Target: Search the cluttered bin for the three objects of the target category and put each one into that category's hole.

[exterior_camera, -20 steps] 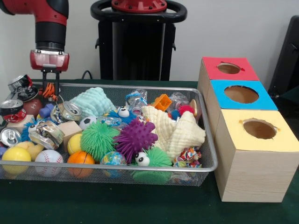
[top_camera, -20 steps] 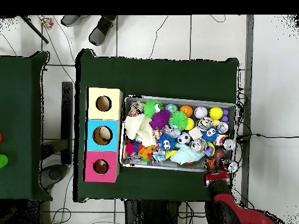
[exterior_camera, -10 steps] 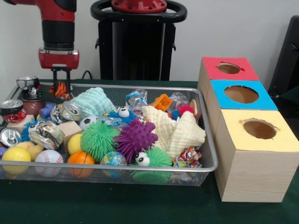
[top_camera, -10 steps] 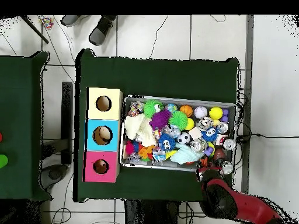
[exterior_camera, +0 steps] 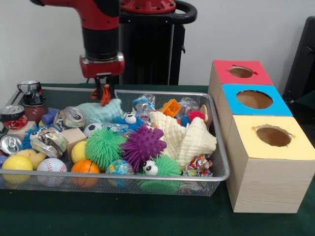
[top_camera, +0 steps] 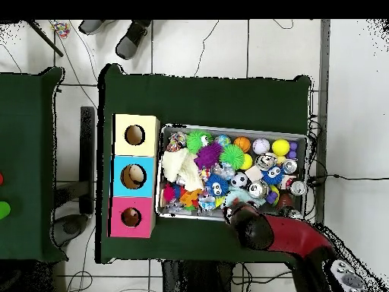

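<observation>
The gripper (exterior_camera: 103, 93), fingers closed on a small orange toy (exterior_camera: 105, 95), hangs over the wire bin's (exterior_camera: 147, 183) back edge. Carrying it higher toward the boxes' holes (exterior_camera: 254, 99) should avoid snagging.

Red and black gripper (exterior_camera: 102, 87) pinching an orange toy (exterior_camera: 104, 95), mint-green cloth (exterior_camera: 101, 110), purple spiky ball (exterior_camera: 143, 144), green spiky ball (exterior_camera: 102, 147), white baseball (exterior_camera: 51, 165) with red stitching, red box (exterior_camera: 239, 73), blue box (exterior_camera: 254, 100), yellow box (exterior_camera: 272, 137)
</observation>
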Available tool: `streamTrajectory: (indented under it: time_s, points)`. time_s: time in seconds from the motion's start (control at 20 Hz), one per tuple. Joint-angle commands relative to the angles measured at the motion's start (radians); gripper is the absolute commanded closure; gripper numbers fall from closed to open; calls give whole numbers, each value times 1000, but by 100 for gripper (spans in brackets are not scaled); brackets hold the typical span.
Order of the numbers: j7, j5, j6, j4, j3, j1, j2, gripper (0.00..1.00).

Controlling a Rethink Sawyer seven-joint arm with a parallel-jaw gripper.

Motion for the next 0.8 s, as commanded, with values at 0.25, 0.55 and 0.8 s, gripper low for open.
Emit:
streamTrajectory:
  time_s: [0.25,0.55,0.8]
  points:
    - [214,235,240,-380,41,207,132,100]
    - [207,299,372,-517,5,282,159,100]
    - [182,325,425,-534,3,286,130,100]
